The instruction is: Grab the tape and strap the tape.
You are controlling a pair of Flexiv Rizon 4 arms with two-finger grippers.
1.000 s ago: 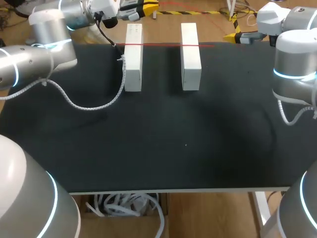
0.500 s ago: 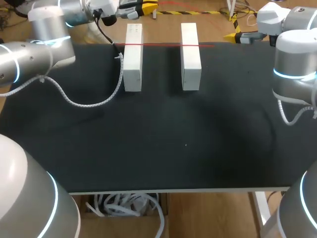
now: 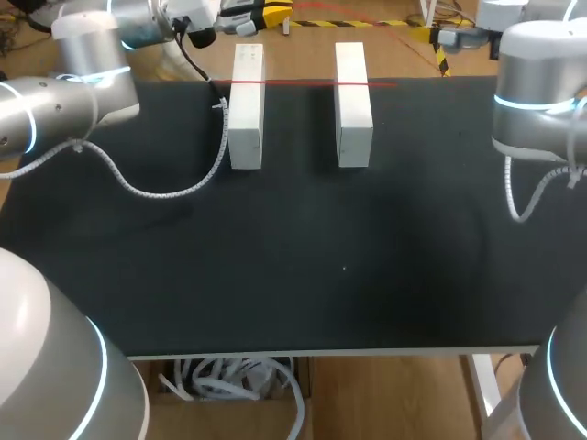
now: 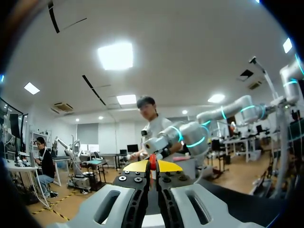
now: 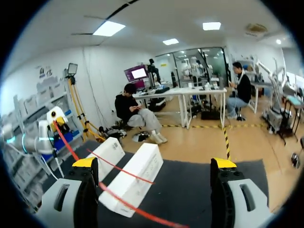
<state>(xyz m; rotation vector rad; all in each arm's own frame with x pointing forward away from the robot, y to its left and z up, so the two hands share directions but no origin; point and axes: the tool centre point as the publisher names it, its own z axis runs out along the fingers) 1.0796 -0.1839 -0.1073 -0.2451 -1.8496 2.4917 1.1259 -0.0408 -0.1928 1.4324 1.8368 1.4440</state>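
Note:
A thin red tape (image 3: 312,83) lies stretched across the far ends of two white blocks (image 3: 246,105) (image 3: 353,104). My left gripper (image 3: 273,14) hangs beyond the table's far edge, behind the left block. In the left wrist view the left gripper (image 4: 153,166) is shut on a red strip of tape (image 4: 152,161). My right gripper (image 3: 451,37) is past the far right of the table and stands open (image 5: 154,166) with nothing between its fingers. In its wrist view one red tape (image 5: 121,167) crosses both blocks (image 5: 135,178). Another strand (image 5: 64,137) runs from the left gripper (image 5: 54,116) down past the right gripper's finger.
A white coiled cable (image 3: 160,191) from my left arm droops onto the black tabletop (image 3: 303,257) left of the blocks. The right arm's cable (image 3: 523,202) hangs at the table's right edge.
My right arm has swung toward the far edge, carrying its open gripper farther back. My left arm shifted slightly early on, then held still. The tape on the blocks has not moved.

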